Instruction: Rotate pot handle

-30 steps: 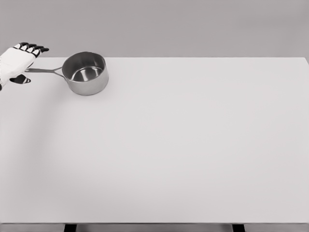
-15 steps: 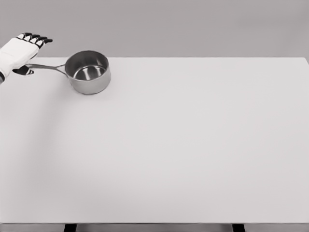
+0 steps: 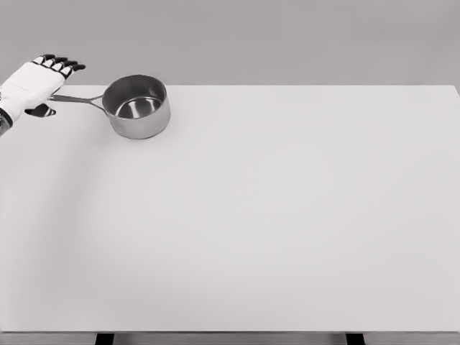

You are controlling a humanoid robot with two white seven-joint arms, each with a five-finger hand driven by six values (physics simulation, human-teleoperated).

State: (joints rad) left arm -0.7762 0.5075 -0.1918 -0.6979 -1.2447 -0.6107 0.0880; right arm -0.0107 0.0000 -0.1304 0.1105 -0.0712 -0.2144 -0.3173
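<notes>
- Steel pot (image 3: 136, 106) standing upright at the far left of the white counter (image 3: 273, 215), close to the back edge.
- Inside of the pot bare and shiny, nothing in it.
- Thin handle (image 3: 79, 100) running from the pot's left side straight out toward the left edge of the frame, roughly level.
- Left hand (image 3: 32, 85) reaching in from the left edge, white back of the palm turned up, placed at the outer end of the handle.
- Dark fingers (image 3: 61, 65) stretched forward above the handle, dark thumb tip showing just below it.
- Handle end hidden behind the hand, so impossible to tell whether clamped on it or only lying against it.
- Two dark legs showing beneath the counter's near edge.
</notes>
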